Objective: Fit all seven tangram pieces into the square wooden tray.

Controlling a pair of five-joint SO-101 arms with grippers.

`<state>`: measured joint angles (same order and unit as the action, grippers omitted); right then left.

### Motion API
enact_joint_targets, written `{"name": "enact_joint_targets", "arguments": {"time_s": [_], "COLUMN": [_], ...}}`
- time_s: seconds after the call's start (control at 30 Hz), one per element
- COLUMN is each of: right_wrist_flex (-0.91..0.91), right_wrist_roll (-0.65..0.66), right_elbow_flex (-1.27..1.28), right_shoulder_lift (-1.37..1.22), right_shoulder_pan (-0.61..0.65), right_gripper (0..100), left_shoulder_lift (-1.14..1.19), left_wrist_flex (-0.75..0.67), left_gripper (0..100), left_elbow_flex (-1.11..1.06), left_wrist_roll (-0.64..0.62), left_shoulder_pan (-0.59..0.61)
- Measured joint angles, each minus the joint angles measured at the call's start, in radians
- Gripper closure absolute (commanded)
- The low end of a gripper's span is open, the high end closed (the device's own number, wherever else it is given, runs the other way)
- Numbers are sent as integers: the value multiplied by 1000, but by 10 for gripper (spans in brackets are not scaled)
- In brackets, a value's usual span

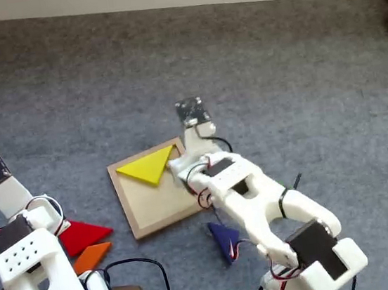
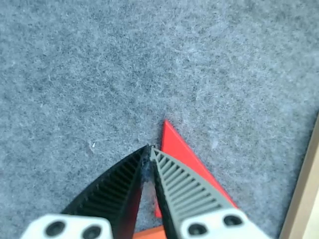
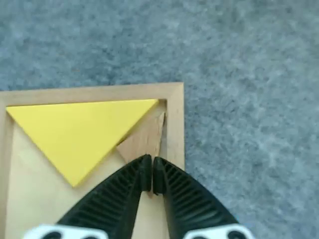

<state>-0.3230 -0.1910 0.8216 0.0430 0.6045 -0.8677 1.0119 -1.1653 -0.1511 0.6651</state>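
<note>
Left pincer (image 2: 150, 149), pressed together, hangs over one red triangle (image 2: 180, 152); right pincer (image 3: 151, 164), likewise closed, at one tray's (image 3: 175, 129) three o'clock edge, beside one yellow triangle (image 3: 75, 129).

No legible text, number, label or sign, wooden tray (image 1: 124, 201) unmarked, yellow triangle (image 1: 148, 166) plain, circuit board (image 1: 189, 109) on right arm (image 1: 258, 204), markings too small to read

The left gripper (image 2: 149, 149) is seen closed, tips pressed together and pointed downward. The right gripper (image 3: 151, 165) is likewise closed, the right arm (image 1: 258, 208) stretched forward.
</note>
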Motion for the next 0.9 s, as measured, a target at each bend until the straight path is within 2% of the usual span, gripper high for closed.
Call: {"name": "enact_joint_targets", "arguments": {"time_s": [0.33,0.67,0.77,0.9], "right_wrist_flex": [-6,-6,-6,-6], "right_wrist_roll": [3,3,3,3], "right_elbow_flex": [-15,61,61,64], "right_shoulder_lift": [5,176,184,184], "right_shoulder_pan": [-54,-40,-40,-40], "right_gripper": [968,968,968,968], "left_shoulder_lift": [0,0,0,0], "left_wrist_flex": [0,0,0,0], "left_gripper": [994,988,939,819], "left_elbow_flex": [0,0,0,0], "left_wrist_roll": [0,0,9,181], "left_shoulder_pan": [0,0,0,0]}}
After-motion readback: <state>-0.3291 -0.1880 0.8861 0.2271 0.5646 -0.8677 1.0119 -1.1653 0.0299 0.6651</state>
